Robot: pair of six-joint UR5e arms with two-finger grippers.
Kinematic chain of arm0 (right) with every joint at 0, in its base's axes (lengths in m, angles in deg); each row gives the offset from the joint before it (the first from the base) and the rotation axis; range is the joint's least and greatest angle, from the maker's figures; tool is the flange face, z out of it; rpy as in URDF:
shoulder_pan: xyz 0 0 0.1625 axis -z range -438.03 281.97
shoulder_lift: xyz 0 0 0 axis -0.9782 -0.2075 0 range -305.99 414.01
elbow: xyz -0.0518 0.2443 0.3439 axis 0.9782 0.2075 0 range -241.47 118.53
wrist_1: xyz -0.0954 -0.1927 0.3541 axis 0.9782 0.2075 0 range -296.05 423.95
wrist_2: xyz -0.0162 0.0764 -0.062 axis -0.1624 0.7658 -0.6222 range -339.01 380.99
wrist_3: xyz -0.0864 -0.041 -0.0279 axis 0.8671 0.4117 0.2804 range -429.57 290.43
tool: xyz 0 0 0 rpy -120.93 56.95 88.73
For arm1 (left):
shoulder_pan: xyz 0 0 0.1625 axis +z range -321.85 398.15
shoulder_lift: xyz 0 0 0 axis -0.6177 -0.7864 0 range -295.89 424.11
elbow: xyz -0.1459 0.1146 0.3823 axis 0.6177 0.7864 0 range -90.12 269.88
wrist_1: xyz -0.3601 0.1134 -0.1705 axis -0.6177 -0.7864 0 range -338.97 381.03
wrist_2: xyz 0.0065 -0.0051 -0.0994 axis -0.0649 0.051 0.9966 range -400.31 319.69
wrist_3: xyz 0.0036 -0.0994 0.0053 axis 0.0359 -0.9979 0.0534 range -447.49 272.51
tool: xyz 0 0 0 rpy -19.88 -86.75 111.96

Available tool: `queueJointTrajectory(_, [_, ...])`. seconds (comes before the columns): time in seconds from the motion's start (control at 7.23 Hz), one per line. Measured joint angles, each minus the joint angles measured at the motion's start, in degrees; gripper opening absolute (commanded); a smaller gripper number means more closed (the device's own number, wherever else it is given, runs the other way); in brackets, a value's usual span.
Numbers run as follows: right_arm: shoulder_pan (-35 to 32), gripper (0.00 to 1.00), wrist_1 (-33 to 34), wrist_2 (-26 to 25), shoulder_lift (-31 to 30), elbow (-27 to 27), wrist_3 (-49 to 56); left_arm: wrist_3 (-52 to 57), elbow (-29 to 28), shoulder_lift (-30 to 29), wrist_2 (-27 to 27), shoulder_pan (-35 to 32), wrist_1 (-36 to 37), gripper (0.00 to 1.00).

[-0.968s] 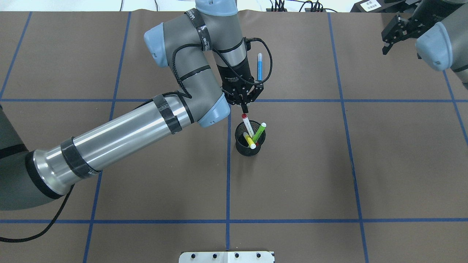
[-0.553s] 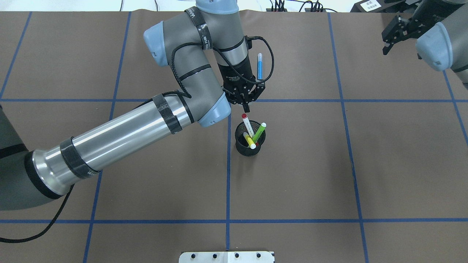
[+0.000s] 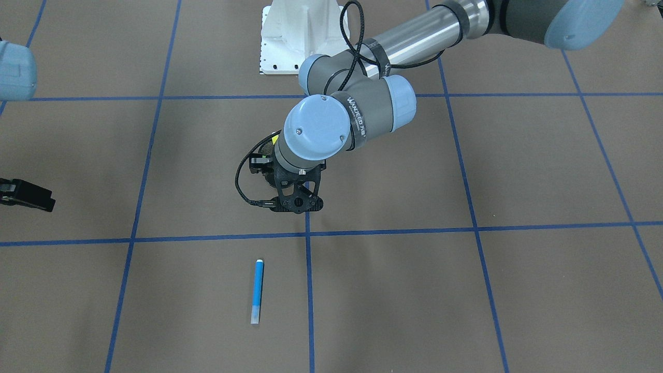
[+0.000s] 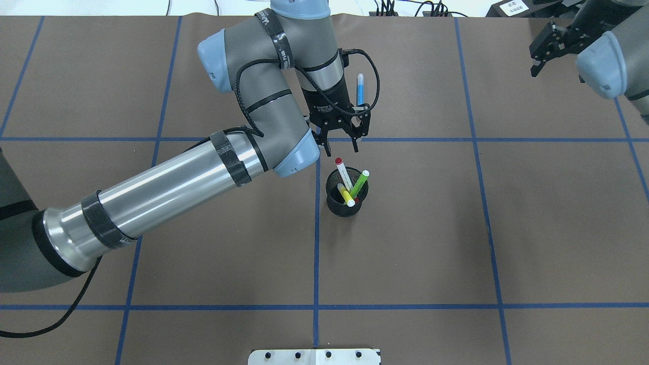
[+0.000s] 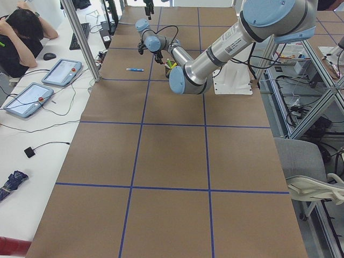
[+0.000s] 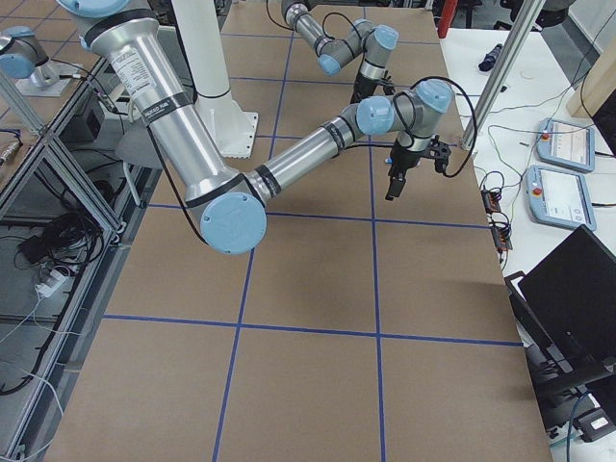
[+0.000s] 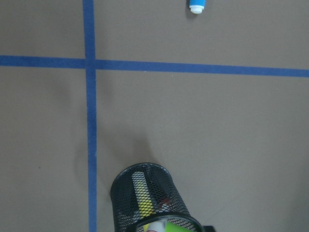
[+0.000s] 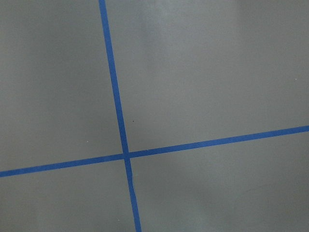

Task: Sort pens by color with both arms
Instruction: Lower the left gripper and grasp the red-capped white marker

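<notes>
Matt table cover [image 4: 431, 228], wire-mesh cup [image 4: 334, 205], glossy metal tube on left arm [image 4: 167, 192].

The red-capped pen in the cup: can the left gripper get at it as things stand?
Probably yes. The left gripper is open right by the red-capped pen, whose top sticks out of the cup with nothing between them.

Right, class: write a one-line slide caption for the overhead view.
Left gripper open near a cup holding red-capped pen, green pen, yellow pen; blue pen lies apart.
</notes>
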Motion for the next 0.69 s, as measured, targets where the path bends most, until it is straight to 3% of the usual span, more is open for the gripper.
queueJointTrajectory(0.14, [0.0, 1.00, 0.0, 0.0, 0.0, 0.0, 0.0, -0.4, -0.1, 0.0, -0.5, 0.3, -0.1, 0.92])
queueJointTrajectory(0.28, [0.0, 0.99, 0.0, 0.0, 0.0, 0.0, 0.0, -0.5, -0.2, 0.1, -0.7, 0.8, -0.1, 0.68])
queueJointTrajectory(0.41, [0.0, 1.00, 0.0, 0.0, -0.1, 0.0, 0.0, -0.6, -0.5, 0.1, -0.7, 1.2, -0.1, 0.53])
queueJointTrajectory(0.69, [0.0, 1.00, 0.0, 0.0, -0.1, 0.0, 0.0, -0.4, -0.8, 0.2, -0.7, 1.5, -0.1, 0.40])
